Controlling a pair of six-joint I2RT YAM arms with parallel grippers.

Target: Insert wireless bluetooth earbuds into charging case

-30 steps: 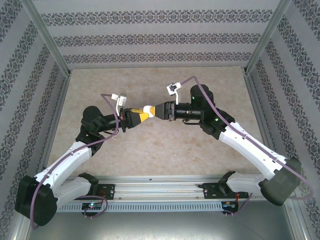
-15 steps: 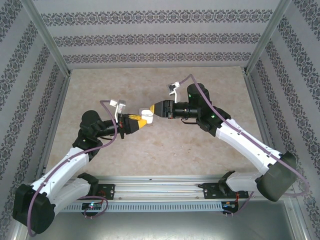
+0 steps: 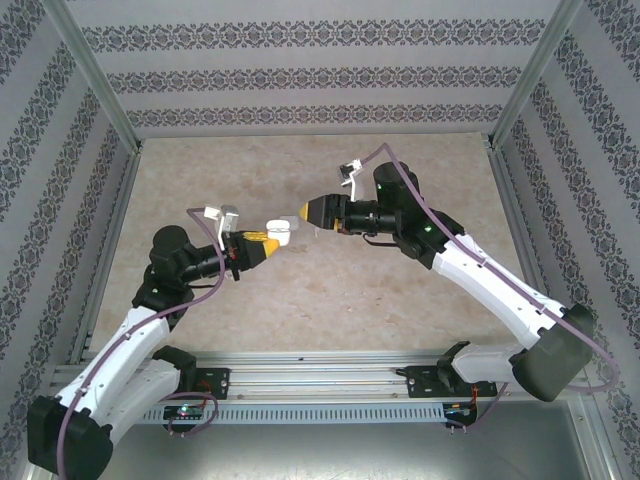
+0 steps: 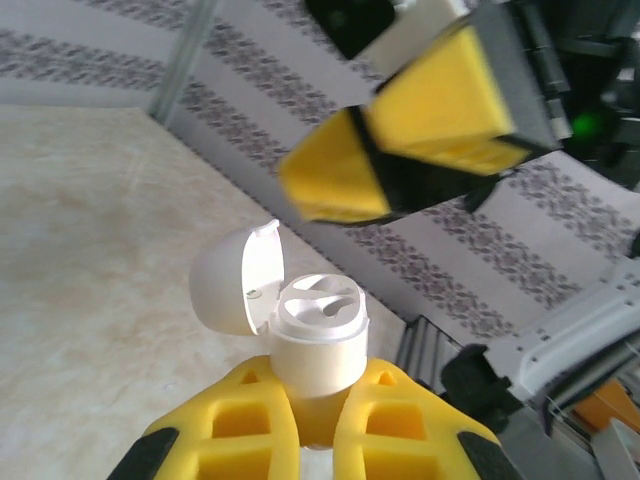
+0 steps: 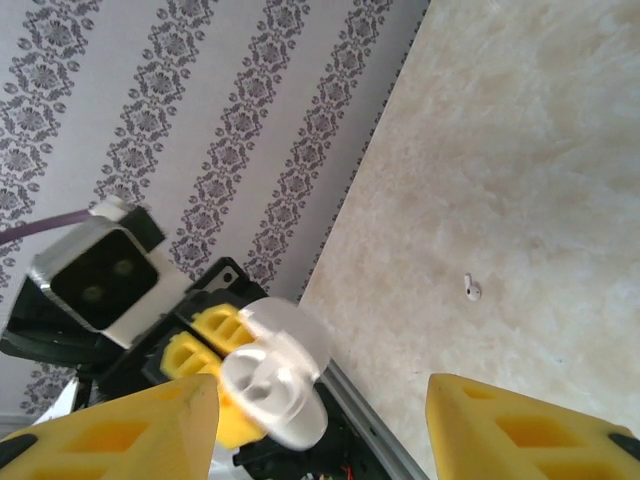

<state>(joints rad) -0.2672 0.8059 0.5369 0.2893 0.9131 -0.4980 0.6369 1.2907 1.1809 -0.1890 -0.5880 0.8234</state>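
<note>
Left gripper (image 4: 318,388) clamps the open case (image 4: 315,335); both wells look empty. Right gripper (image 5: 322,392) jaws apart, holding nothing. One earbud (image 5: 472,290) lies on the table (image 5: 540,140). Nothing inserted yet.

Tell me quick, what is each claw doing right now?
Left gripper: shut on the open case.
Right gripper: open, holding nothing.
</note>
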